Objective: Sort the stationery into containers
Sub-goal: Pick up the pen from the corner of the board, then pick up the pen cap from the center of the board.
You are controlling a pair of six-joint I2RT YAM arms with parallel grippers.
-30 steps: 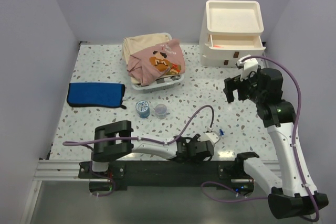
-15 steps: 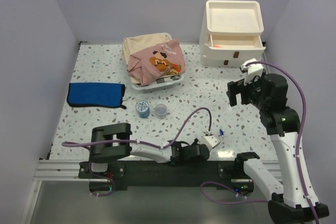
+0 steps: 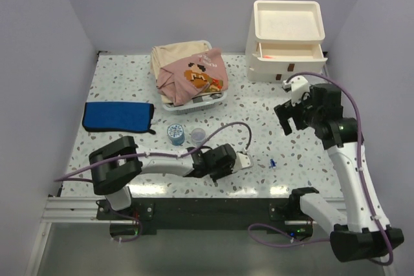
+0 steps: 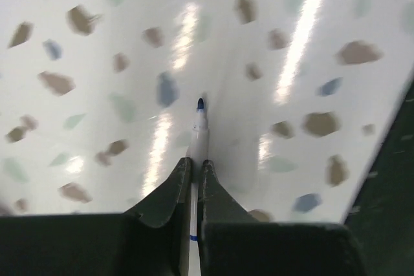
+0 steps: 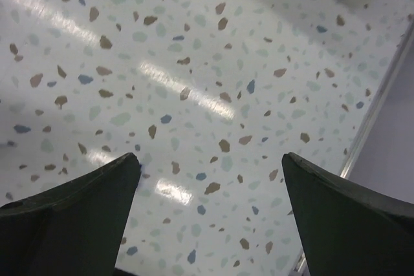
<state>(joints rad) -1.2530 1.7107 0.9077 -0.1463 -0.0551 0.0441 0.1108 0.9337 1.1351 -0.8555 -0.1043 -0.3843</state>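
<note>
The left tool (image 4: 194, 165) is clenched on a slim white pen with a blue tip (image 4: 198, 135). Its two dark fingers (image 4: 169, 189) pinch the barrel, and the blue end sticks out past them. The pen sits low over the white speckled tabletop (image 3: 129, 82); whether the tip touches it cannot be told. From above, the left tool (image 3: 248, 160) reaches along the near edge, right of its middle, with the pen (image 3: 270, 162) pointing toward the right edge. A purple cable (image 3: 240, 127) loops over the left arm.

The right tool (image 5: 210, 158) is released, its fingers spread wide with only speckled surface between them. In the overhead view the right tool (image 3: 286, 117) hangs near the right edge, between the pen and the cream-white plastic drawer unit (image 3: 268, 71). That unit stands at the far right corner. Its square tray is on top and its upper drawer is pulled partly out. A streak of orange shows inside, too small to identify.

A blue tape roll (image 3: 175, 134) and a tiny clear cup (image 3: 198, 136) stand just beside each other, on the far side of the left arm and near it. Beyond them, toward the far edge, a clear basket (image 3: 213, 98) holds pink and beige clothes (image 3: 191, 72). A flat blue cloth piece (image 3: 118, 116) lies near the left edge, well apart from the pen.
</note>
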